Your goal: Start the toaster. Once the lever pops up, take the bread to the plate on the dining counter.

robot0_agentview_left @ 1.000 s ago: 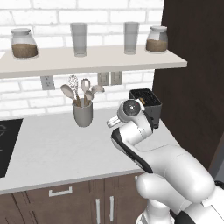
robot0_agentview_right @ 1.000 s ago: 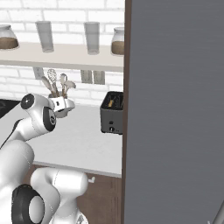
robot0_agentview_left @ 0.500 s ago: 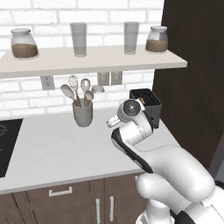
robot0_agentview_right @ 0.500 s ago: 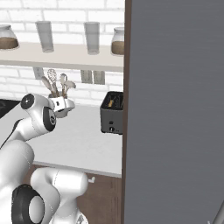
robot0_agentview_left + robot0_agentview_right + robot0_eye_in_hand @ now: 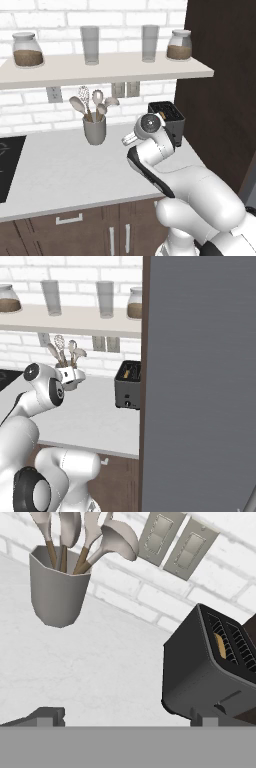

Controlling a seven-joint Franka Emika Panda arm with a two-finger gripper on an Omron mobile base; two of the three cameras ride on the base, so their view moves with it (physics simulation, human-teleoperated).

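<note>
The toaster [image 5: 167, 121] stands at the right end of the white counter [image 5: 60, 170], close to the brick wall behind it and just beside the tall dark panel [image 5: 220, 85] that closes off that end; in the right base view this panel [image 5: 200, 381] covers the toaster's [image 5: 128, 385] right edge. The bread [image 5: 220, 646] sits down in one of the top slots, showing as a tan sliver in the hand view, where the toaster [image 5: 210, 672] appears tilted at the right. To the left of the toaster the counter runs bare as far as the grey utensil cup [image 5: 94, 130] with its spoons and whisk, which stands well apart from the toaster, and farther left a black cooktop [image 5: 7, 165] meets the picture's edge. The front edge of the counter lies open above the brown cabinet doors [image 5: 95, 230]. A shelf [image 5: 105, 70] with jars and glasses hangs over the counter, limiting the room above the toaster. Two wall switch plates [image 5: 175, 544] sit on the brick between cup and toaster. The arm bends up from the base and folds forward at the elbow, with the hand held over the counter in front of the toaster and a little to its left, above the surface and touching nothing. The gripper [image 5: 125, 716] points toward the wall, its jaws spread wide and empty, the finger tips [image 5: 47, 715] far apart.
</note>
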